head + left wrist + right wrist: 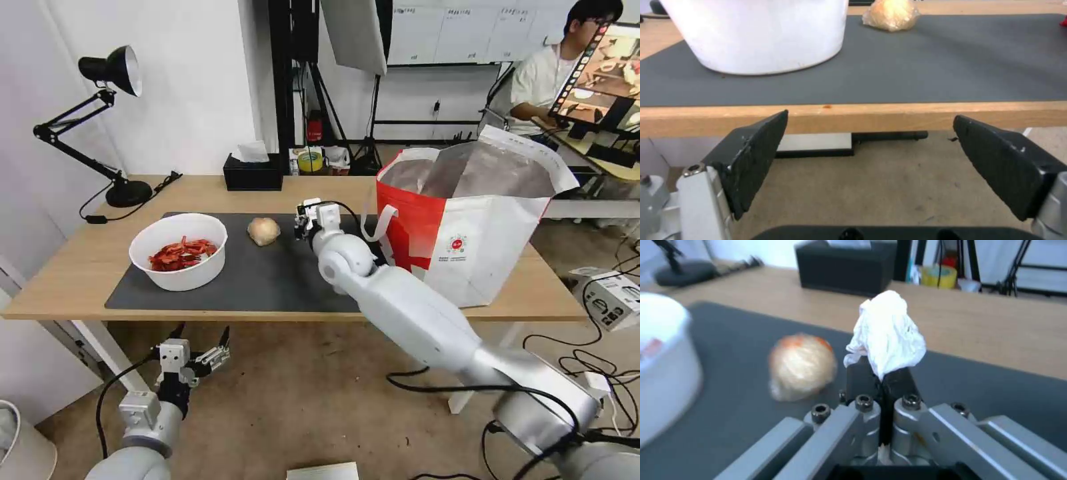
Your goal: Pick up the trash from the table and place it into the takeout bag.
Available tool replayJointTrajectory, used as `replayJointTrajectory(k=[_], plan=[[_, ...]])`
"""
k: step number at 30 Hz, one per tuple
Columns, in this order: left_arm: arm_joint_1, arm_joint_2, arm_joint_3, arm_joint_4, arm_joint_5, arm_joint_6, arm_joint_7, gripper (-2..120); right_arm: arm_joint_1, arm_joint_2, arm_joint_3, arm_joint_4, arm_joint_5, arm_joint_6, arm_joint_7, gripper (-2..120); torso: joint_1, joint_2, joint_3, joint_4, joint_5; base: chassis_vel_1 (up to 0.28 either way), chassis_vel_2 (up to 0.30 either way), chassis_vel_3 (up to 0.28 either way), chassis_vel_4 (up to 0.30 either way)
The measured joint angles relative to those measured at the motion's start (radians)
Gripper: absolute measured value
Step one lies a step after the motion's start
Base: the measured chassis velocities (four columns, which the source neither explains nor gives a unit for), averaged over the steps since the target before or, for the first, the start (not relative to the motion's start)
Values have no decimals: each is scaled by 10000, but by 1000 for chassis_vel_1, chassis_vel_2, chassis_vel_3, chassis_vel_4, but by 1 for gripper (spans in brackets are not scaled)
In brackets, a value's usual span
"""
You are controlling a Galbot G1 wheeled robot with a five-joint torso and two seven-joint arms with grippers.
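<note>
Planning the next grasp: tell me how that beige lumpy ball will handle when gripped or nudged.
The beige lumpy ball looks rounded, so a nudge would probably roll it across the mat. Its crinkled, wrapped-looking surface suggests it is light and may squash somewhat between fingers.

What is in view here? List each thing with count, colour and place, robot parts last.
Table: one, light wood, carrying a dark grey mat.
Bowl: one, white, red shells inside, on the mat's left part.
Ball: one, beige, on the mat beside the bowl.
Tissue: one, white, pinched in the right gripper above the mat.
Bag: one, white and red, foil-lined, on the table's right end.
Tissue box: one, black, at the table's far edge.
Lamp: one, black, far left corner.
Left gripper: open, below the table's near edge.
Right gripper: shut on the tissue.
</note>
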Motion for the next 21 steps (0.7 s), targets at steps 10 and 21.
replayJointTrajectory(k=[10, 21], plan=[[606, -440, -310, -368, 255, -84, -4, 100, -131, -429, 360, 2056, 819, -1, 180, 0, 0, 1, -1, 4, -1, 0, 0, 0, 0], [887, -540, -574, -654, 337, -123, -10, 100, -246, -998, 1060, 3216, 976, 425, 255, 0, 0, 1, -1, 1, 0, 0, 0, 0, 0]])
